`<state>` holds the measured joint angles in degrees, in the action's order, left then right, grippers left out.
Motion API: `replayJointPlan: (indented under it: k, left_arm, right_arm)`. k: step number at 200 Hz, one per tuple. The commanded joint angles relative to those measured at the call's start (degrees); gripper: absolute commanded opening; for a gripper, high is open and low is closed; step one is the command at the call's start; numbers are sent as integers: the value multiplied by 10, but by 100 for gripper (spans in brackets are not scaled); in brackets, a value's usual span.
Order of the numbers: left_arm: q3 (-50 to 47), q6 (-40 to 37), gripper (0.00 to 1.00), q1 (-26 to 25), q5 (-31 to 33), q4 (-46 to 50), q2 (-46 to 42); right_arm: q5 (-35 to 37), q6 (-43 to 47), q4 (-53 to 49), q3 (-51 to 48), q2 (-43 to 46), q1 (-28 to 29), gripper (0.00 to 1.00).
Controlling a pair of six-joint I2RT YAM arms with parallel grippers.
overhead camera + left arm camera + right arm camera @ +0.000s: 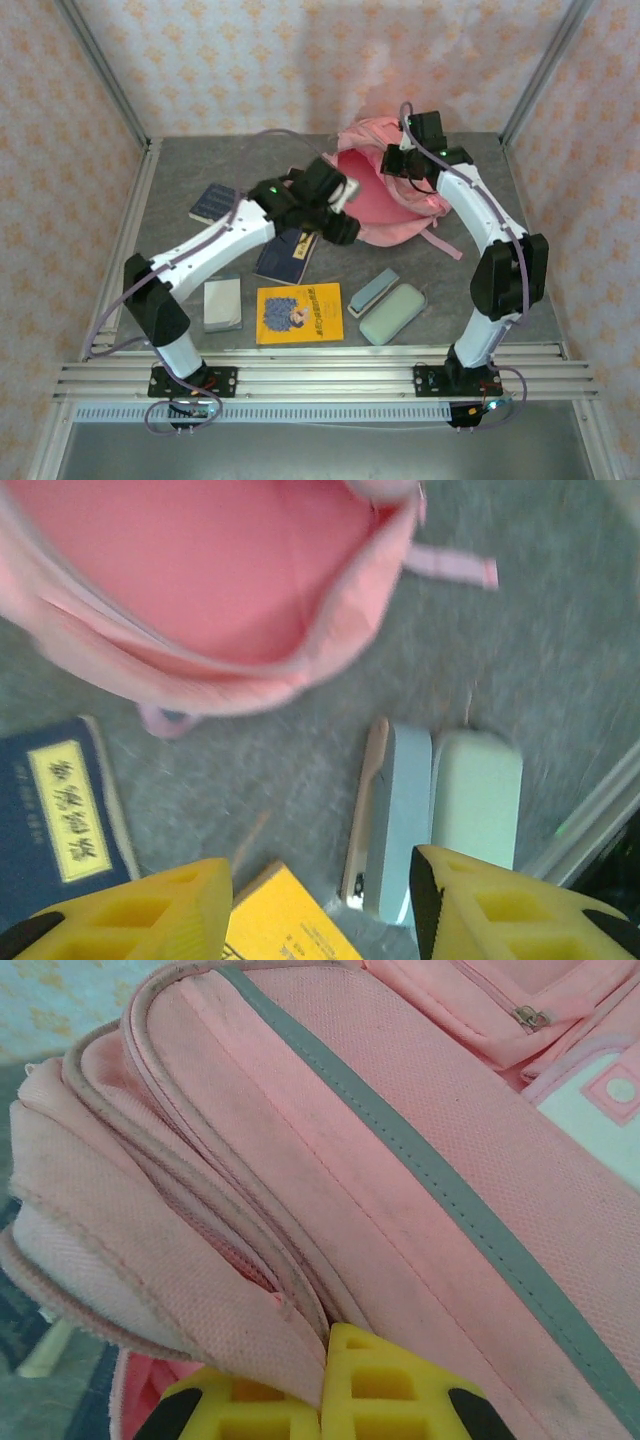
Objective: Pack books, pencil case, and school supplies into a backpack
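The pink backpack (385, 200) lies open at the back of the table, its mouth facing the left arm. My right gripper (402, 166) is shut on the backpack's (400, 1160) upper opening edge, and pink fabric is pinched between its yellow fingers (390, 1390). My left gripper (315, 920) hovers open in front of the backpack's (200, 580) mouth with nothing between its fingers. Below it lie a navy book (60, 810), the yellow book (280, 925), a pale teal bar (397, 810) and the mint pencil case (478, 795).
On the table's far half lies a second navy book (214, 203), and on the near half lie a grey-blue book (222, 303), the yellow book (298, 313), the teal bar (372, 291) and the pencil case (392, 313). A pink strap (445, 243) trails right of the backpack. Metal frame posts border the table.
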<state>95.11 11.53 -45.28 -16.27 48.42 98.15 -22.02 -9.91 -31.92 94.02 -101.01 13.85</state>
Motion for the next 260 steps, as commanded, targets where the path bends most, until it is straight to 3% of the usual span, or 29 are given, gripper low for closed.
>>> replayJointPlan:
  k: [1,47,144,161,217,260]
  left_arm:
    - [-16,-32,52,-41,54,-13,30]
    - [-12,-2,62,-99,71,-33,109]
    - [4,24,61,-134,97,-47,211]
    - [8,24,57,-134,95,-48,218]
    - [5,21,34,-133,98,-51,233]
    - [-12,24,15,-109,125,-52,181]
  right_arm:
    - [-6,-59,9,36,-7,-12,0]
    - [-7,-60,10,34,-2,-12,0]
    - [-8,-57,25,4,8,-12,0]
    - [-8,-58,26,0,8,-12,0]
    - [-7,-58,27,-6,9,-12,0]
    - [-1,-59,24,-1,11,-12,0]
